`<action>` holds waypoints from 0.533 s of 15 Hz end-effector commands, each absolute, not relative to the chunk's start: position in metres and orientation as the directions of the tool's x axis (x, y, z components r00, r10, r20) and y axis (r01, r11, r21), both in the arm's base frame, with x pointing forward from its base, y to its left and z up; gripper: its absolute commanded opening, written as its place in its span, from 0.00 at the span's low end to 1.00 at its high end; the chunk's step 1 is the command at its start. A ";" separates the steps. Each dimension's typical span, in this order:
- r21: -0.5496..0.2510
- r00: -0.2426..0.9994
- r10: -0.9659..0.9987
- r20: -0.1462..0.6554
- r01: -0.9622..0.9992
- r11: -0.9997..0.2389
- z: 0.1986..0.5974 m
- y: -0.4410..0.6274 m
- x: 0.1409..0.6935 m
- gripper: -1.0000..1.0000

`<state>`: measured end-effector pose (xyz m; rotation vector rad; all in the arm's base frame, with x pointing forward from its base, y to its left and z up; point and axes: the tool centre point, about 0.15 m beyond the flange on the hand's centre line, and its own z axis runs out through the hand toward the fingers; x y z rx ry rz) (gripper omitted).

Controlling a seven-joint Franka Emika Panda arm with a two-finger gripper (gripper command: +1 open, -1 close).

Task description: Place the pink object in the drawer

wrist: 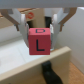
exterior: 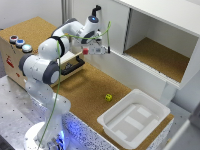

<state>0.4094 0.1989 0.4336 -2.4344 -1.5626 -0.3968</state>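
Note:
The pink object (exterior: pixel 86 51) is a small pink-red block, and my gripper (exterior: pixel 90 50) is shut on it. In the wrist view the block (wrist: pixel 39 42) fills the middle and shows black letters, with a finger (wrist: pixel 23 26) pressed on each side. It hangs in the air just above the drawer (exterior: pixel 69 66), which stands pulled out of the cork-topped wooden box (exterior: pixel 30 35). The drawer's plywood front (wrist: pixel 30 64) and black bar handle (wrist: pixel 48 73) lie directly under the block. Most of the drawer's inside is hidden by my arm.
A small yellow die (exterior: pixel 108 97) lies on the cork table. A white plastic tray (exterior: pixel 131 118) sits at the front, towards the exterior view's right. A white cabinet (exterior: pixel 165 40) with an open cork-floored shelf stands behind. Coloured buttons (exterior: pixel 20 43) top the wooden box.

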 end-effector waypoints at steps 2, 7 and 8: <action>-0.048 0.177 0.899 0.401 0.984 -0.172 0.400 0.269 0.380 0.00; -0.039 0.036 0.920 0.390 0.999 -0.022 0.373 0.315 0.372 0.00; -0.026 0.014 0.924 0.382 1.000 -0.004 0.367 0.321 0.372 0.00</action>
